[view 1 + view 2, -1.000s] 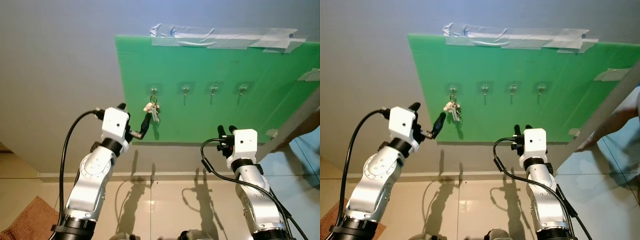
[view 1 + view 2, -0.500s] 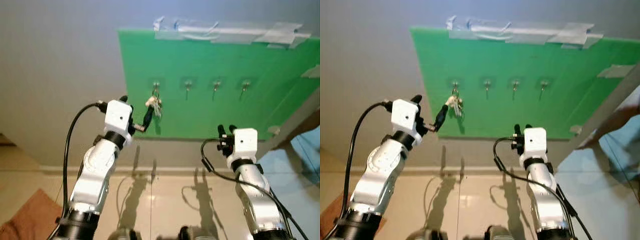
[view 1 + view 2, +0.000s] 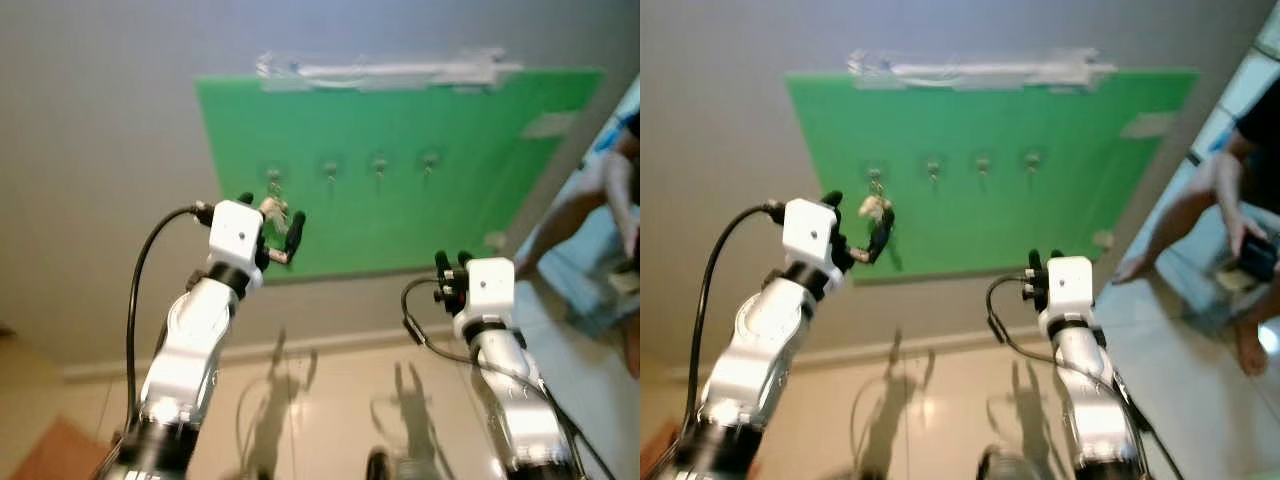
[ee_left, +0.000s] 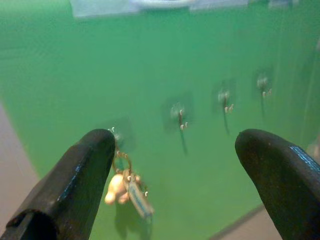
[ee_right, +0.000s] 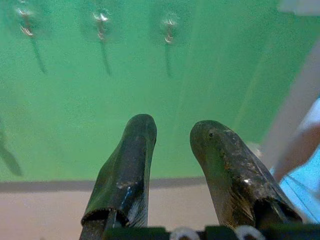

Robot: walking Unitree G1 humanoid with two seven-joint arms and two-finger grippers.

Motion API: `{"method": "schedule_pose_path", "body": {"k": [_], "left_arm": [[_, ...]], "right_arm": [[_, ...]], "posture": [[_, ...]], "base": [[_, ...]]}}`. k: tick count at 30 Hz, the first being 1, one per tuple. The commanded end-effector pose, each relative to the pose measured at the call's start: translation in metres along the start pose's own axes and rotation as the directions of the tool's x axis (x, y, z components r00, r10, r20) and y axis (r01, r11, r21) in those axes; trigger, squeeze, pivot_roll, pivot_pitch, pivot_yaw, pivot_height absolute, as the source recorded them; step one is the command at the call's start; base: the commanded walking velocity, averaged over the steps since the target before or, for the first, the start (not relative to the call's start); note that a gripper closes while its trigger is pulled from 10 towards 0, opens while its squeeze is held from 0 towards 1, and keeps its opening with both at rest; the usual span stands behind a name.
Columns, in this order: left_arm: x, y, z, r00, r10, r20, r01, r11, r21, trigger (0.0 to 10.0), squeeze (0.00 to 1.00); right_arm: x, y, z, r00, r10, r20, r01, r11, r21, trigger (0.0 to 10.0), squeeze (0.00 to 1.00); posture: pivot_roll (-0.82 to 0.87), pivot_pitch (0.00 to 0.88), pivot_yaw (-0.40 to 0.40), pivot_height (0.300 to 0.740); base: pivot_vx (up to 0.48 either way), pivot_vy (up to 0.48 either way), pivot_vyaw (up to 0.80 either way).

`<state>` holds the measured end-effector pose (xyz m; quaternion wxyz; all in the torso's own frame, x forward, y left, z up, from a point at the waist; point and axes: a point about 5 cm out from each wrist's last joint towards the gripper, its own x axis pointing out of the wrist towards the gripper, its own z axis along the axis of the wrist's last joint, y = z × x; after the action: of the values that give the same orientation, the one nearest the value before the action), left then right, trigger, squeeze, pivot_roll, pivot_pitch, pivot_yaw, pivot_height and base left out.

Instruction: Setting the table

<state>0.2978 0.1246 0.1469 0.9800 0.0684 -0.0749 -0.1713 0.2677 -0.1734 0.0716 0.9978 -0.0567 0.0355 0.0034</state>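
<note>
Left wrist view looks along the left hand (image 4: pixel 170 165), whose two long black fingers (image 4: pixel 75 185) are spread wide and hold nothing; the small bunch of keys with a pale cream charm (image 4: pixel 125 187) hangs just past the tip of one finger, close to it but, as far as can be made out, not pinched. In the head views that left hand (image 3: pixel 285 232) is raised in front of the green plastic board taped to the grey wall (image 3: pixel 450 200), with the keys (image 3: pixel 272 208) at about 11 o'clock from its fingertips, dangling from the first metal hook (image 3: pixel 272 177) of a row of four. They hang there because the ring sits over the hook, so their weight rests on the board and needs no grip. The other three hooks (image 3: pixel 379 162) run toward 3 o'clock from it and are bare. The right hand (image 3: pixel 1040 262) is lifted too, lower and toward 4 o'clock of the left, its fingers (image 5: pixel 125 170) slightly parted and gripping nothing, facing the lower part of the board. At 3 o'clock of the scene a person's arm (image 3: pixel 1210 190) reaches down over the pale tiled floor (image 3: pixel 940 400). Despite the task sentence, nothing for laying a table can be seen.
</note>
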Motion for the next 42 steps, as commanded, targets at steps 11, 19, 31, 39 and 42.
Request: {"method": "schedule_pose_path", "body": {"k": [11,19,31,39,42], "left_arm": [[-0.0017,0.0028,-0.0048,1.000,0.019,-0.023,-0.019,1.000,0.005,10.0,0.00],[-0.0016,0.0014,-0.0052,0.999,0.026,-0.025,-0.026,1.000,0.001,10.0,0.00],[-0.0040,0.0007,-0.0059,0.999,0.047,-0.026,-0.047,0.999,0.000,10.0,0.00],[-0.0024,0.0009,-0.0059,0.998,0.059,-0.033,-0.059,0.998,-0.004,10.0,0.00],[-0.0021,0.0009,-0.0058,0.998,0.059,-0.032,-0.059,0.998,-0.002,10.0,0.00]], "right_arm": [[0.0034,0.0018,0.0052,1.000,0.010,0.017,-0.010,1.000,-0.014,10.0,0.00],[0.0043,0.0011,0.0054,1.000,0.009,0.017,-0.009,1.000,-0.015,10.0,0.00],[0.0057,0.0016,0.0059,1.000,0.012,0.021,-0.011,1.000,-0.016,10.0,0.00],[0.0069,0.0017,0.0060,1.000,0.017,0.022,-0.016,1.000,-0.018,10.0,0.00],[0.0072,0.0018,0.0061,1.000,0.017,0.022,-0.017,1.000,-0.018,10.0,0.00]], "posture": [[-0.15,0.041,0.023,0.740],[-0.15,0.042,0.023,0.740],[-0.15,0.035,0.019,0.740],[-0.14,0.028,0.016,0.740],[-0.14,0.025,0.016,0.740]], "base": [[0.000,0.000,0.00],[0.000,0.000,0.00],[0.000,0.000,0.00],[0.000,0.000,0.00],[0.000,0.000,0.00]]}}
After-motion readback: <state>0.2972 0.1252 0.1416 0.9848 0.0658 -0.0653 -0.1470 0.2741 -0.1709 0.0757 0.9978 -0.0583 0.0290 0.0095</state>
